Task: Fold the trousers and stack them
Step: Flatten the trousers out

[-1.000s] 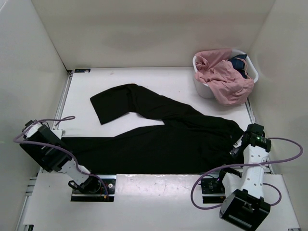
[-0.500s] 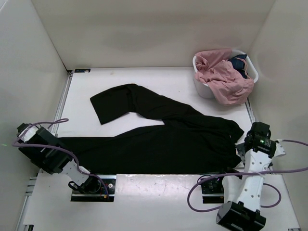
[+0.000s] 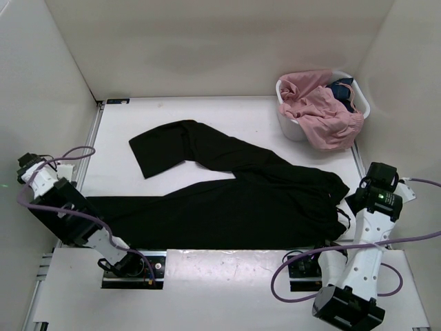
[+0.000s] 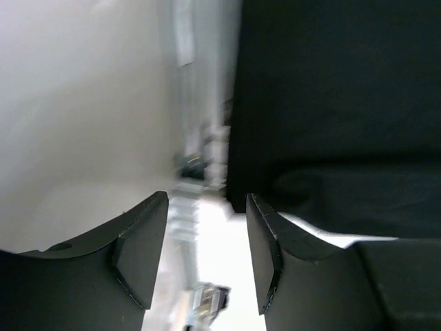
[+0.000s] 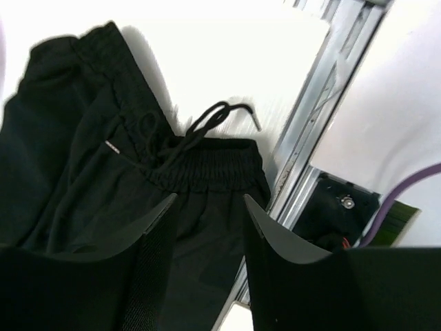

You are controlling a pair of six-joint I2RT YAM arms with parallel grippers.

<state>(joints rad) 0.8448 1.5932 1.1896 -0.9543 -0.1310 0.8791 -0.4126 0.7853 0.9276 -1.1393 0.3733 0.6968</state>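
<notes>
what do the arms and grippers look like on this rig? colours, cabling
Left arm: mostly black housings, white wrist end. Right arm: white links, black joint housings. A lilac cable loops along each. Left gripper and right gripper: matte black curved fingers.

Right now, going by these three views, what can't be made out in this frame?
- Top external: the left hand and right hand sit hidden under their own wrists.
- Left wrist: blurred; the trousers are featureless black, and the rail beside them is smeared.
- Right wrist: only the waistband end shows; the rest is cut off by the frame.
- Top external: the dark blue garment is mostly buried under the pink garment in the basket.
</notes>
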